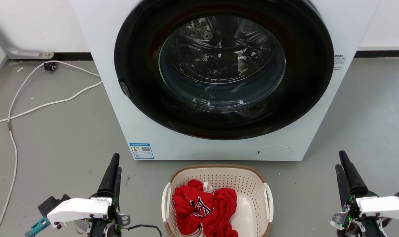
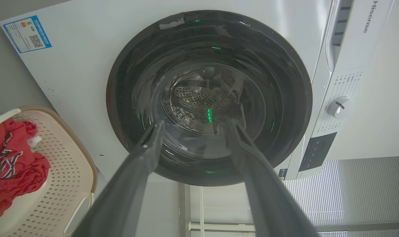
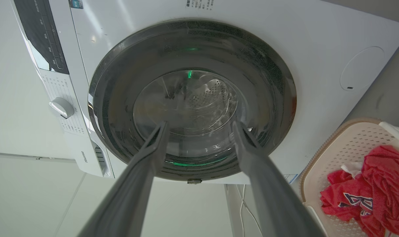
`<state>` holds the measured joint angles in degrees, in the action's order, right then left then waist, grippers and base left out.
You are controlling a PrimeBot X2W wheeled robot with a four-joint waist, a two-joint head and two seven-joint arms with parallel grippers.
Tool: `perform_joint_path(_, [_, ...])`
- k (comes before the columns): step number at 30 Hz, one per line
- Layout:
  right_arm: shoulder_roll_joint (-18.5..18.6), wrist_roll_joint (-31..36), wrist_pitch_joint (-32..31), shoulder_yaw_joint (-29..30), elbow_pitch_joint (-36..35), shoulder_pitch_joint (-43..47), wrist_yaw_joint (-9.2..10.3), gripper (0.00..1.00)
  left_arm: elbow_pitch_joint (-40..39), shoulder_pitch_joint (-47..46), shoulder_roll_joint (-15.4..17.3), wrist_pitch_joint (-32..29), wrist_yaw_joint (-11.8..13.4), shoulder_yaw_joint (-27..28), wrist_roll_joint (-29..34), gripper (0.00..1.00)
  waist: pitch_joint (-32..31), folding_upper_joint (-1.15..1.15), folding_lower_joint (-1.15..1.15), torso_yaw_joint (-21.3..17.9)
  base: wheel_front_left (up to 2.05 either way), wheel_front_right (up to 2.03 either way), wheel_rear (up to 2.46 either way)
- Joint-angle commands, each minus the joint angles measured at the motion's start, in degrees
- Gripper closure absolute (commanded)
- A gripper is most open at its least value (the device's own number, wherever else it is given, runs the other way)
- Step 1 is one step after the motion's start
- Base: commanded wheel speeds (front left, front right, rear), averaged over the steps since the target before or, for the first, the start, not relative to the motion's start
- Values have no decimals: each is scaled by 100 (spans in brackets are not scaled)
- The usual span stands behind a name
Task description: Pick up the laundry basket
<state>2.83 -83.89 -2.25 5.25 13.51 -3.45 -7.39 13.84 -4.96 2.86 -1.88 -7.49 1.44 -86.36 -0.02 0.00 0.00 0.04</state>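
Note:
The laundry basket (image 1: 226, 178) is cream-white and perforated, with a brown woven-look rim and white loop handles. It stands on the floor at the bottom middle of the head view, just in front of the washing machine. A crumpled red garment (image 1: 202, 204) lies in it. My left gripper (image 1: 117, 162) hovers to the basket's left, open and empty. My right gripper (image 1: 339, 159) is farther off to the basket's right, also open and empty. In the left wrist view, the left gripper (image 2: 197, 122) points at the machine door, with the basket (image 2: 66, 171) at lower left. In the right wrist view, the right gripper (image 3: 200, 124) does the same, with the basket (image 3: 346, 144) at lower right.
A white front-loading washing machine (image 1: 120, 108) with a shut round dark door (image 1: 224, 69) stands close behind the basket. White cables (image 1: 21, 98) trail over the grey floor at the left. Bare floor lies on both sides of the basket.

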Motion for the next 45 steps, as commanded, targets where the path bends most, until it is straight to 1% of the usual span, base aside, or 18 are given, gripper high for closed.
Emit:
perform_joint_path(1, [24,292,70,14,-159,-50,-3,0,-149,-187,25,67,0,-71,283,0,-1,0,0,1,0,0,0])
perform_joint_path(4, [19,749,144,14,-228,-29,-4,0,-216,-204,24,140,0,-140,702,0,-4,0,0,2,0,0,0])
perform_joint_path(5, [19,749,144,14,-228,-29,-4,0,-216,-204,24,140,0,-140,702,0,-4,0,0,2,0,0,0])
perform_joint_path(15, [13,2406,376,2,-444,28,-5,0,-307,-240,21,367,0,-383,2110,0,-13,0,0,13,0,0,0])
perform_joint_path(21, [12,3237,504,-19,-497,65,-6,0,-303,-266,21,491,0,-497,2862,0,-23,0,0,15,0,0,0])
perform_joint_path(32, [12,4393,640,-45,-487,108,-8,0,-213,-279,31,700,21,-644,4077,0,-49,0,0,26,0,0,0])
perform_joint_path(45, [12,5626,701,-75,-574,129,-9,0,-102,-386,89,924,94,-898,5198,0,-49,0,0,48,0,0,0])
